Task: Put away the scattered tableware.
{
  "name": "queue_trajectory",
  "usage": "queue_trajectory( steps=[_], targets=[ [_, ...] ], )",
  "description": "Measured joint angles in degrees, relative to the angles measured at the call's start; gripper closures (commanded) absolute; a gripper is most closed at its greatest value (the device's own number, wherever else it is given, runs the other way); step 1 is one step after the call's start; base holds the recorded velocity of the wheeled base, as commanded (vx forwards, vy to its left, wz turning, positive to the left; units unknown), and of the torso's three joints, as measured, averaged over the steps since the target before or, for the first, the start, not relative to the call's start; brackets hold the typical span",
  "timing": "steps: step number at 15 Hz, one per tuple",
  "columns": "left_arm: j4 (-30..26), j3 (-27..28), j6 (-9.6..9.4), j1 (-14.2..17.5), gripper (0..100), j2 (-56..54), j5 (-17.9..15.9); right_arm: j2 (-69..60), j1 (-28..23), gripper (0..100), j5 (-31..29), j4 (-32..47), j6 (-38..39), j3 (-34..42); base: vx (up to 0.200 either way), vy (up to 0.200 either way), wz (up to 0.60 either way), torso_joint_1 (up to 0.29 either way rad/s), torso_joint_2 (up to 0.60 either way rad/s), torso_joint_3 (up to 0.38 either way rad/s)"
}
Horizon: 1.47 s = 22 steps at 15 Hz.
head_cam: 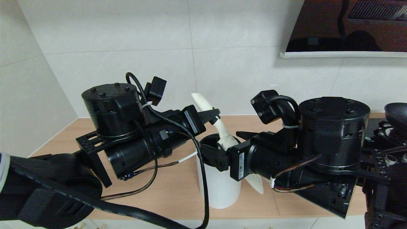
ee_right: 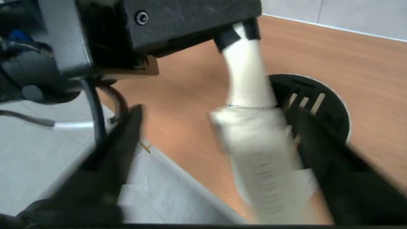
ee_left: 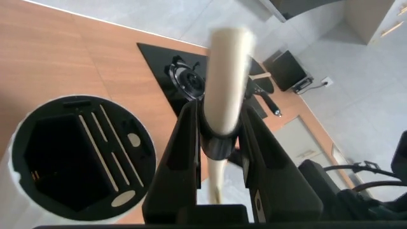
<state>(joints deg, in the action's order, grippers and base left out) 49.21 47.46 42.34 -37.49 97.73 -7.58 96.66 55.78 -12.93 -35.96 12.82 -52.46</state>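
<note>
While L gripper (head_cam: 213, 115) (ee_left: 220, 113) is clamped on the handle of the white utensil (head_cam: 222, 128) (ee_left: 227, 63) (ee_right: 261, 159), R gripper (head_cam: 227, 143) (ee_right: 222, 130) sits lower w/ fingers spread apart, one each side of the utensil's wrapped mid-section, gaps visible both sides; utensil tilted, handle end up, lower end past the rim of the white holder (head_cam: 219, 187) (ee_left: 14, 152) (ee_right: 321, 86), outside it; holder upright on wooden counter (head_cam: 171, 187), black slotted divider inside.

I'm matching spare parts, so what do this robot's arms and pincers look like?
Both arms are matte black with chunky cylindrical wrist housings: left arm, right arm. Black cables are tied with white zip ties. The left pincer and right pincer have flat black fingers and a white barcode label each.
</note>
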Motion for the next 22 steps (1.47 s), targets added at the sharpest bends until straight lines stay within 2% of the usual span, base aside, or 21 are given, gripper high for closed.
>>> queue_trajectory(
  steps=[2, 5, 8, 11, 13, 14, 16, 19, 20, 22],
  targets=[
    [-1.29, 0.61, 0.0, -0.09, 100, -0.63, 0.2, -0.71, -0.17, 0, -0.12, -0.02, -0.07, 0.01, 0.0, 0.0, 0.0, 0.0, 0.0, 0.0],
    [-6.81, 2.78, 0.0, 0.09, 100, -3.0, 0.88, -3.25, -2.38, 0, 0.02, 0.44, -0.18, 0.32, 0.0, 0.0, 0.0, 0.0, 0.0, 0.0],
    [-13.42, 7.23, 0.0, 1.83, 100, -6.22, 2.85, -7.24, -9.62, 0, 0.54, 1.8, -0.24, 1.02, 0.0, 0.0, 0.0, 0.0, 0.0, 0.0],
    [-21.03, 14.77, -0.2, 3.28, 100, -8.2, 3.45, -9.81, -18.8, 0, 1.5, 5.01, -0.24, 1.74, 0.0, 0.0, 0.0, 0.0, 0.0, 0.0],
    [-22.59, 17.15, -0.77, 3.69, 100, -9.25, 5.38, -11.11, -21.47, 0, 1.9, 4.95, -0.16, 3.54, 0.0, 0.0, 0.0, 0.0, 0.0, 0.0],
    [-22.7, 17.42, -2.73, 3.69, 100, -9.81, 8.09, -11.57, -22.19, 0, 1.9, 4.84, -0.38, 4.52, 0.0, 0.0, 0.0, 0.0, 0.0, 0.0],
    [-22.81, 17.53, -11.78, 2.82, 100, -10.83, 14.01, -12.15, -22.82, 0, 1.74, 4.93, -0.51, 5.27, 0.0, 0.0, 0.0, 0.0, 0.0, 0.0],
    [-22.7, 19.38, -22.83, -1.23, 100, -10.67, 22.55, -12.73, -23.3, 0, 1.61, 5.23, -0.51, 5.46, 0.0, 0.0, 0.0, 0.0, 0.0, 0.0],
    [-22.66, 20.1, -25.16, -2.62, 100, -10.06, 26.14, -12.75, -23.49, 0, 1.61, 5.21, -0.54, 5.5, 0.0, 0.0, 0.0, 0.0, 0.0, 0.0],
    [-22.5, 19.13, -30.09, -5.27, 100, -8.73, 35.61, -12.75, -23.59, 0, 1.58, 5.29, -0.51, 5.68, 0.0, 0.0, 0.0, 0.0, 0.0, 0.0]
  ],
)
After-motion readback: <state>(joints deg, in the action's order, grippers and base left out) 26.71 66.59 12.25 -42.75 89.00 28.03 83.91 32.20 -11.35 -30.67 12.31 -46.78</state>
